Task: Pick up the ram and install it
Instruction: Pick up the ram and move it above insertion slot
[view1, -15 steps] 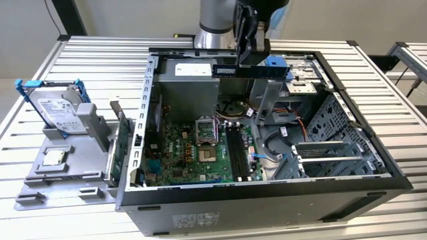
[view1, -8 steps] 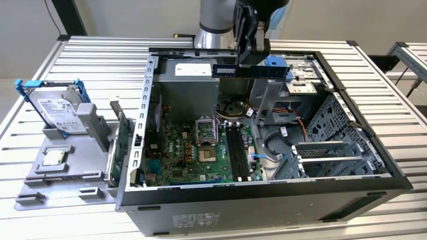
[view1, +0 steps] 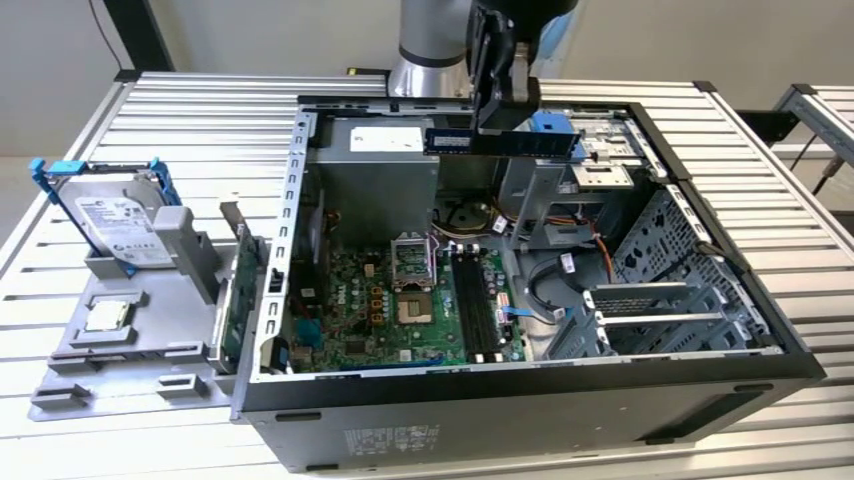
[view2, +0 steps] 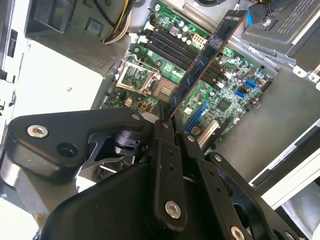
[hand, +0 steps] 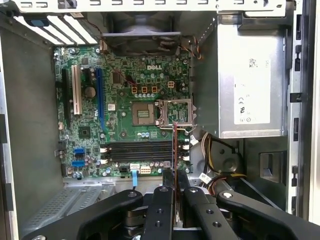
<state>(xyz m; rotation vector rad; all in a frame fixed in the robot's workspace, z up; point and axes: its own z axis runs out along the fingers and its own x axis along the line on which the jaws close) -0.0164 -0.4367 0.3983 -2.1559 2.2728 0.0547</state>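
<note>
Nearest us in the second wrist view, the jaws are clamped on the ram (view2: 209, 57), their fingertips (view2: 164, 131) pinching one long edge about mid-length. We judge that this grip keeps the stick balanced and leaves its contact edge free underneath. In the exterior view the ram hangs level, high above the open case (view1: 534, 372), over the far end where the power supply (hand: 250, 75) sits, and it touches nothing but the jaws. We take that height as clearance over the case walls and cables. Below it, in the first wrist view, the stick shows edge-on as a thin line over one end of the black slots (hand: 135, 150), which all look vacant, so it is not yet seated. From the exterior view we judge that its length runs across the slots rather than along them. The slots lie on the green board (hand: 120, 100) just beside the bare socket (hand: 146, 114). Farther out, towards the exterior view's left, a hard drive (view1: 123, 225) leans in a grey holder (view1: 134, 350) on the slatted counter (view1: 200, 100), well apart from the work.
</note>
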